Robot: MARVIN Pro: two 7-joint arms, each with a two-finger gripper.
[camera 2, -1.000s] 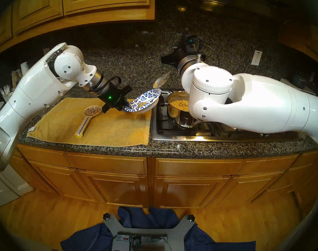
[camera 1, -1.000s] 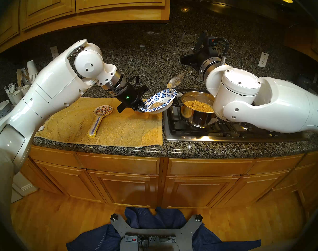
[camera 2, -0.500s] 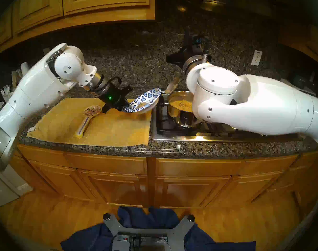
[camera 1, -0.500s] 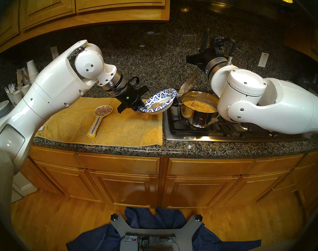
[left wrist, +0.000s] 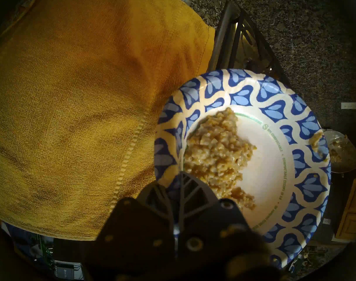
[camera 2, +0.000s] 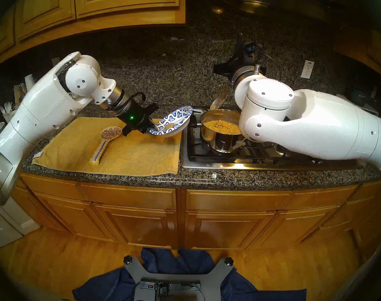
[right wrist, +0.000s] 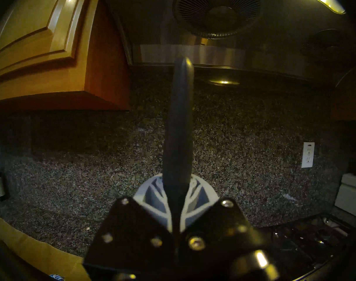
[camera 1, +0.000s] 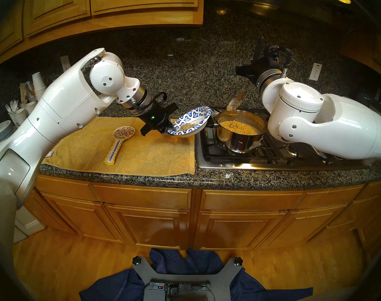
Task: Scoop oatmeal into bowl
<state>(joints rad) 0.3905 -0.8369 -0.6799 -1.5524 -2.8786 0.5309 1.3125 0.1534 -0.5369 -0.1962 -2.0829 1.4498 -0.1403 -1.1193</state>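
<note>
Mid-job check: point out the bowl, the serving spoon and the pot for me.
bowl (left wrist: 306, 112), left wrist view, on the blue-and-white patterned rim.
serving spoon (camera 1: 236, 101), head left view, on the spoon's scoop above the pot.
pot (camera 1: 241, 139), head left view, on its shiny steel side wall.

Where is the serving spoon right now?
In the head views, the spoon hangs tilted above the pot's back rim, right of the bowl, gripped by the right gripper.
</note>
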